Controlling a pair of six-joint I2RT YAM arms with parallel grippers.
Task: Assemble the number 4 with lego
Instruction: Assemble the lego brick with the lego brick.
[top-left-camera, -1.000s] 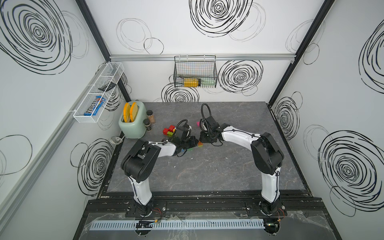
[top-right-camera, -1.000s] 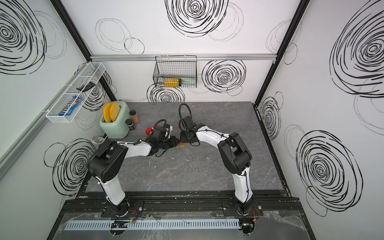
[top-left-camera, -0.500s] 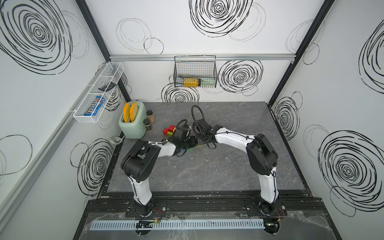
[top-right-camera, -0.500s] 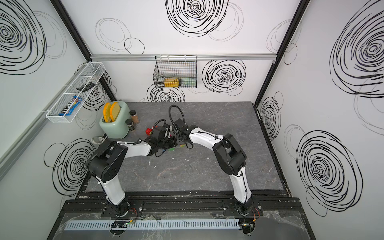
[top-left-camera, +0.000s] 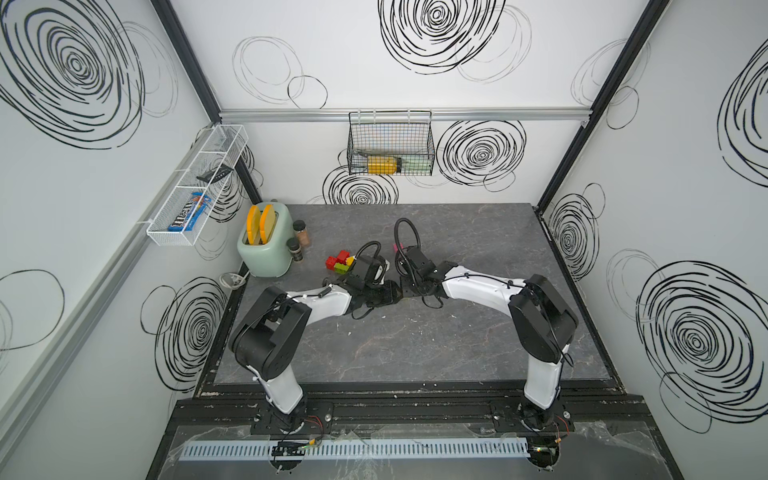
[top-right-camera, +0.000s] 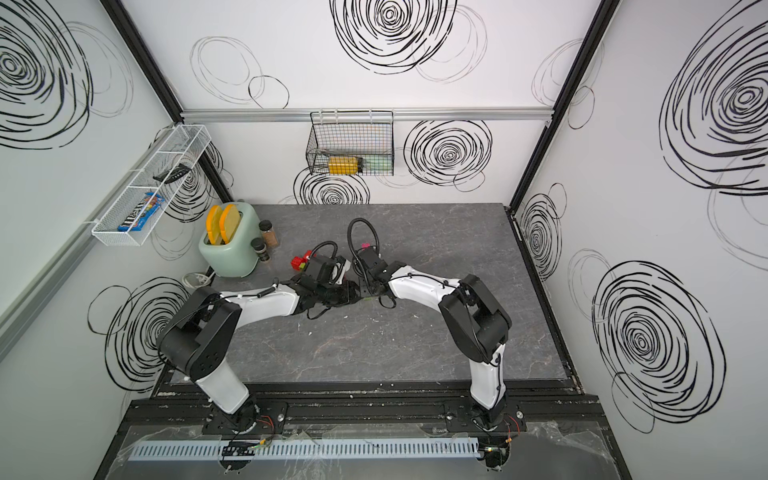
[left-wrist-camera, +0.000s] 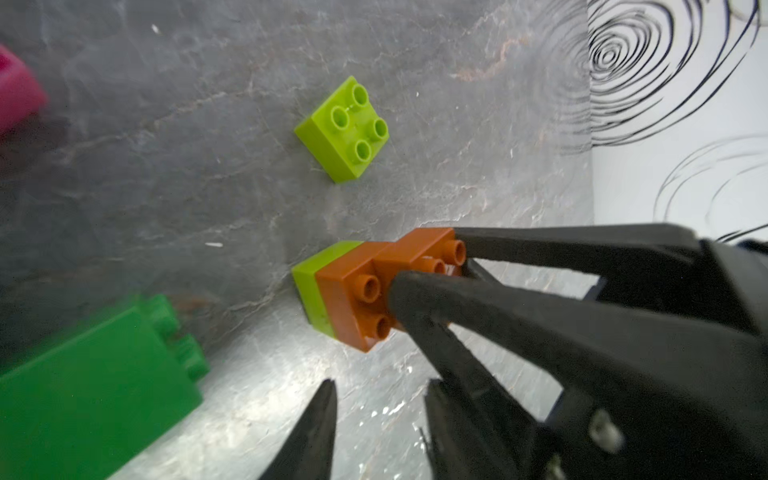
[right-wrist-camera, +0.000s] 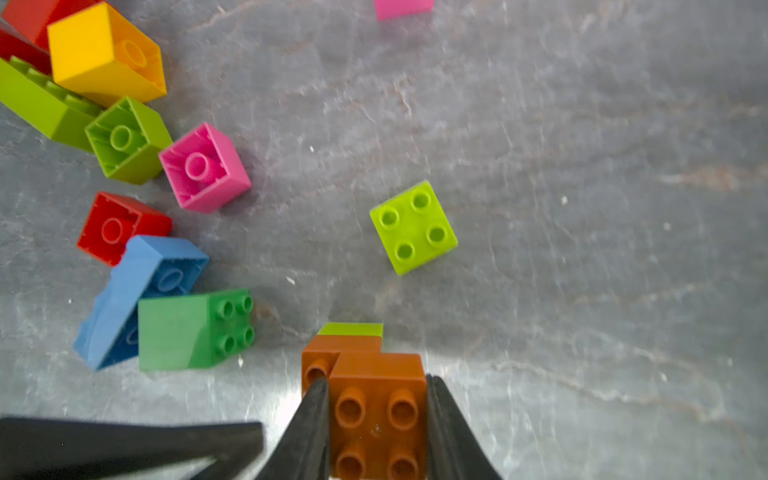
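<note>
My right gripper (right-wrist-camera: 376, 399) is shut on a square orange lego brick (right-wrist-camera: 376, 415). That brick sits on another orange brick (left-wrist-camera: 345, 291), which rests on a lime brick (left-wrist-camera: 309, 278) on the table. My left gripper (left-wrist-camera: 380, 388) stands open and empty just beside this stack. A loose lime brick (right-wrist-camera: 413, 226) lies studs up a little beyond it. Off to one side is a pile with green (right-wrist-camera: 195, 328), blue (right-wrist-camera: 137, 291), red (right-wrist-camera: 120, 226), pink (right-wrist-camera: 205, 166) and yellow (right-wrist-camera: 106, 54) bricks. In both top views the wrists hide the stack, and part of the pile (top-left-camera: 340, 262) shows.
A mint toaster (top-left-camera: 264, 245) and two spice jars (top-left-camera: 301, 232) stand at the table's back left. A single pink brick (top-left-camera: 395, 248) lies behind the wrists. A wire basket (top-left-camera: 390, 143) hangs on the back wall and a white wire shelf (top-left-camera: 195, 183) on the left wall.
My right arm has kept its gripper beside the left gripper over the middle of the table. The left arm has stayed almost in place and its jaws have come apart.
</note>
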